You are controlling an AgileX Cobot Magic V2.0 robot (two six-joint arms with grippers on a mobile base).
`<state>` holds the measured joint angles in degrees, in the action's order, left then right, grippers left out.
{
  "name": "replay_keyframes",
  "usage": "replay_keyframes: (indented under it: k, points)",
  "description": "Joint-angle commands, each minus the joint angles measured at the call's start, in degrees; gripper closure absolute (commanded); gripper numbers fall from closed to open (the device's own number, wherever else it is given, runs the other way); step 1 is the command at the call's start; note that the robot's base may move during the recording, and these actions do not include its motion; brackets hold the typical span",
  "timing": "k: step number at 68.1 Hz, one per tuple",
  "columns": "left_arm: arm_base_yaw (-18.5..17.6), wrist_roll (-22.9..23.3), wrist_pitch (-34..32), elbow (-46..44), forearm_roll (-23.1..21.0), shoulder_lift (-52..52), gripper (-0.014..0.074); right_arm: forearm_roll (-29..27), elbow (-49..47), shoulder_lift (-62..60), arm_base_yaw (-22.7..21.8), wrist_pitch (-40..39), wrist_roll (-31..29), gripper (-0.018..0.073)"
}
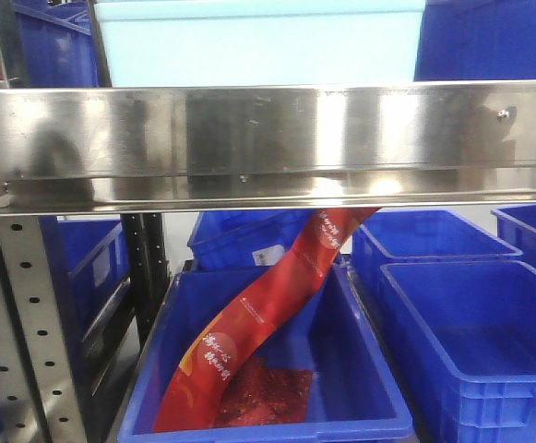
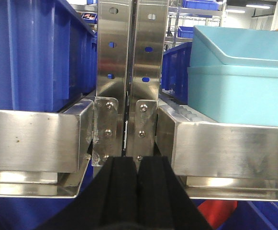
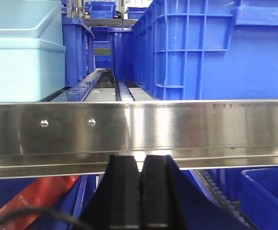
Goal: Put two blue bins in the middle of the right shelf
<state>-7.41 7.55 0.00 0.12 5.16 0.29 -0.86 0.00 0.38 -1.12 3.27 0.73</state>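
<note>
A polished steel shelf rail (image 1: pixel 268 143) runs across the front view, scuffed and reflective. Behind and above it sit a pale turquoise bin (image 1: pixel 258 41) in the middle and a dark blue bin (image 1: pixel 489 39) to its right, with another blue bin (image 1: pixel 55 41) at far left. Below the rail, a lower level holds several open blue bins: a near one (image 1: pixel 268 406) containing a long red packet (image 1: pixel 258 323) that leans up toward the rail over some red mesh-like material, and a second open bin (image 1: pixel 475 341) just beside it on the right. A perforated steel upright (image 1: pixel 28 323) stands at near left.

The left hand (image 2: pixel 138 191) shows its two black fingers pressed together, holding nothing, just in front of a pair of shelf posts (image 2: pixel 129 76) where two racks meet. To its left a blue bin (image 2: pixel 33 52) rests on that shelf; to the right is the turquoise bin (image 2: pixel 239 76).

The right hand (image 3: pixel 141 191) is likewise closed on nothing, below the rail (image 3: pixel 139 132). Above the rail, a large ribbed blue bin (image 3: pixel 215 48) stands on the right of the shelf on roller tracks, the turquoise bin (image 3: pixel 19 52) on the left. More blue bins line the racks further back.
</note>
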Motion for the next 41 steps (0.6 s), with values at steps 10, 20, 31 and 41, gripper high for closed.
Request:
replay_keyframes:
  k: [10, 20, 31, 41]
  points:
    - [0.26, -0.05, -0.98, -0.12, -0.23, -0.29, 0.0707, 0.54, 0.00, -0.38, -0.39, -0.75, -0.37, 0.0721]
    - [0.26, -0.05, -0.98, -0.12, -0.23, -0.29, 0.0707, 0.54, 0.00, -0.38, -0.39, -0.75, -0.37, 0.0721]
    - [0.26, -0.05, -0.98, -0.12, -0.23, -0.29, 0.0707, 0.54, 0.00, -0.38, -0.39, -0.75, -0.37, 0.0721]
    - [0.26, -0.05, -0.98, -0.12, -0.23, -0.29, 0.0707, 0.54, 0.00, -0.38, -0.39, -0.75, -0.37, 0.0721]
